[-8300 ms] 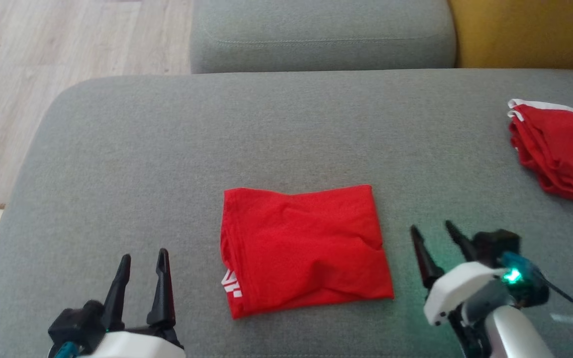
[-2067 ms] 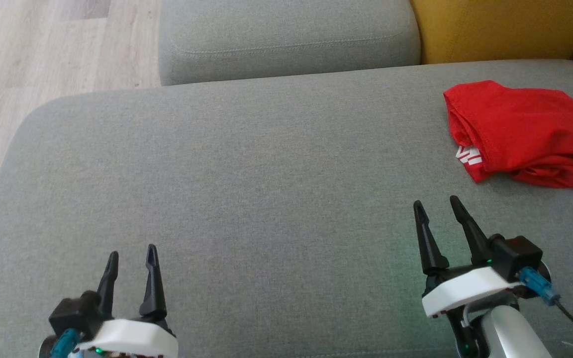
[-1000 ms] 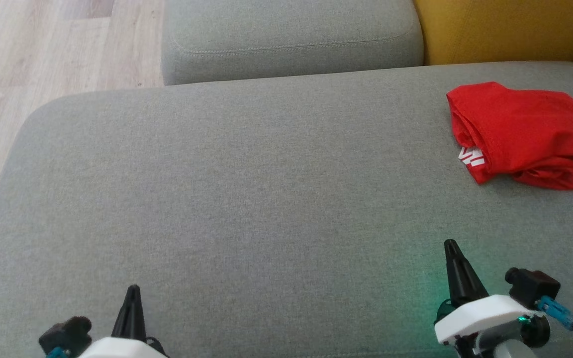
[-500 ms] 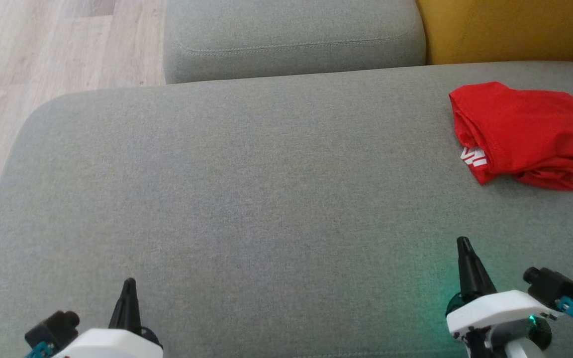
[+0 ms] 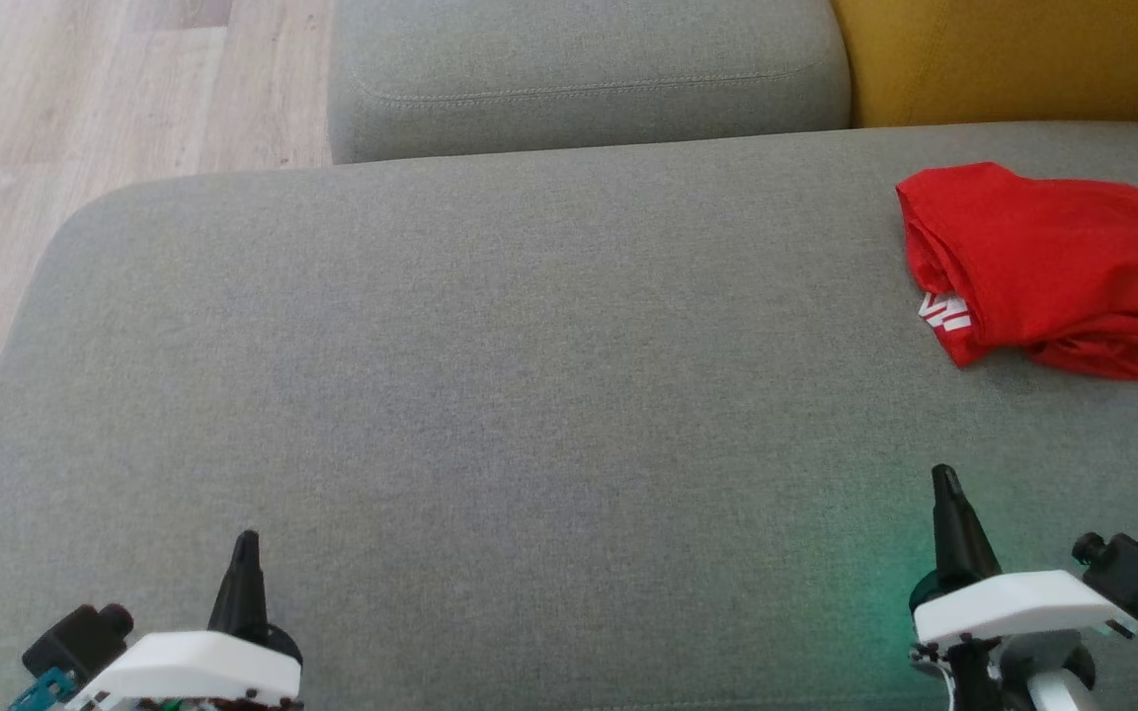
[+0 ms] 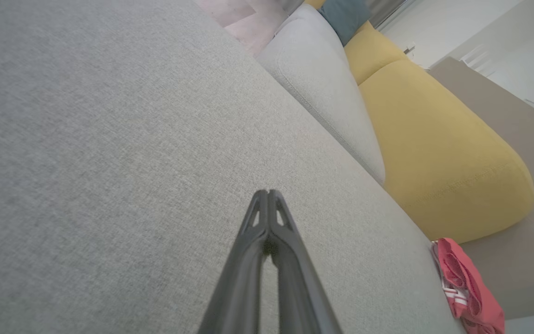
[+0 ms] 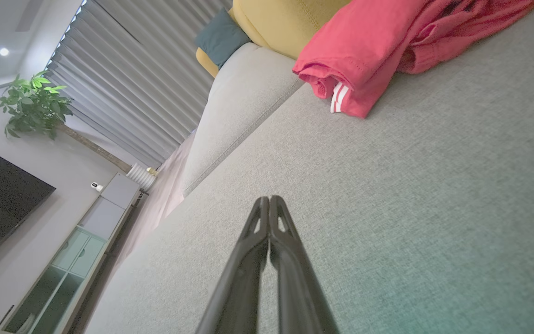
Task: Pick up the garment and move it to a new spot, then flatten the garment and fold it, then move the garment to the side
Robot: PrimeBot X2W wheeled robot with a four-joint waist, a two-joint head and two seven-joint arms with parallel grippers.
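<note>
The red garment (image 5: 1048, 272) lies folded on the grey seat cushion (image 5: 529, 375), on that cushion's far right part, close to its back edge and running off the right side of the head view. White stripes (image 5: 944, 316) show on the corner of the garment that points toward the cushion's middle. Along the garment's near edge some looser red cloth bulges out below the top fold; whether it is the same piece cannot be told. Nothing touches the garment.

The left gripper (image 5: 246, 541) is at the seat cushion's near left part and the right gripper (image 5: 944, 476) at its near right part, both well apart from the garment. Each has its two dark fingers pressed together into a single point, with no gap at the tips and nothing between them. Both wrist views show this plainly, the closed fingers seen against bare grey weave. Whether the tips touch the cushion cannot be told. A green glow falls on the cushion beside the right gripper.

Past the seat cushion's back edge stands a grey back cushion (image 5: 589, 69), and next to it, behind the seat cushion's far right part, a yellow cushion (image 5: 1014, 54). Pale wooden floor (image 5: 85, 109) lies off the seat cushion's far left corner
</note>
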